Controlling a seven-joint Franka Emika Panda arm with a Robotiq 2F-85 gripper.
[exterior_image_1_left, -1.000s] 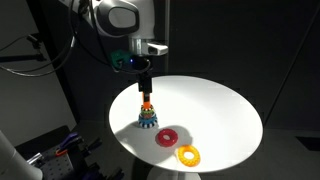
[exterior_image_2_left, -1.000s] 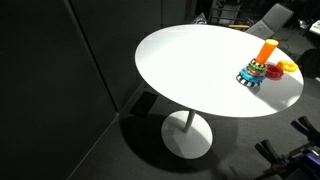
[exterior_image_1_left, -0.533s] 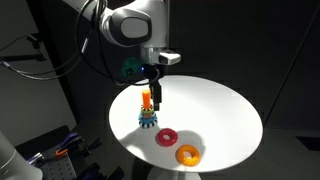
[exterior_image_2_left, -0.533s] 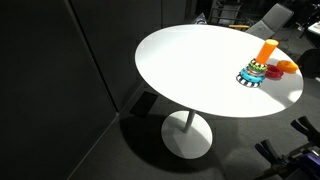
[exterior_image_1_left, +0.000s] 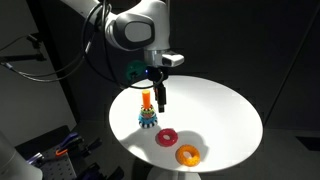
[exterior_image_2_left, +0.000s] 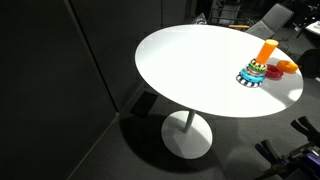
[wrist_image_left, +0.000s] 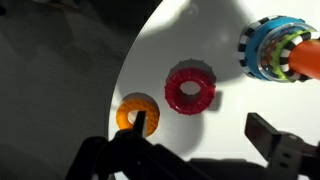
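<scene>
Hanging above the white counter (exterior_image_1_left: 232, 108), the gripper (exterior_image_1_left: 160, 101) has its jaws spread fully wide and nothing between them. It is well clear of the stacking toy (exterior_image_1_left: 147, 116), fingertips high above the counter, with no contact apparent. The red ring (exterior_image_1_left: 167, 136) lies flat on the counter, hole upward, near the stacking toy's base. It is on the gripper's side of the toy and below the gripper. In the wrist view the red ring (wrist_image_left: 190, 90) sits roughly centred across the gap of the jaws, a little ahead of the fingertips. The orange ring (exterior_image_1_left: 187, 154) lies past the red ring, farther from the stacking toy.
</scene>
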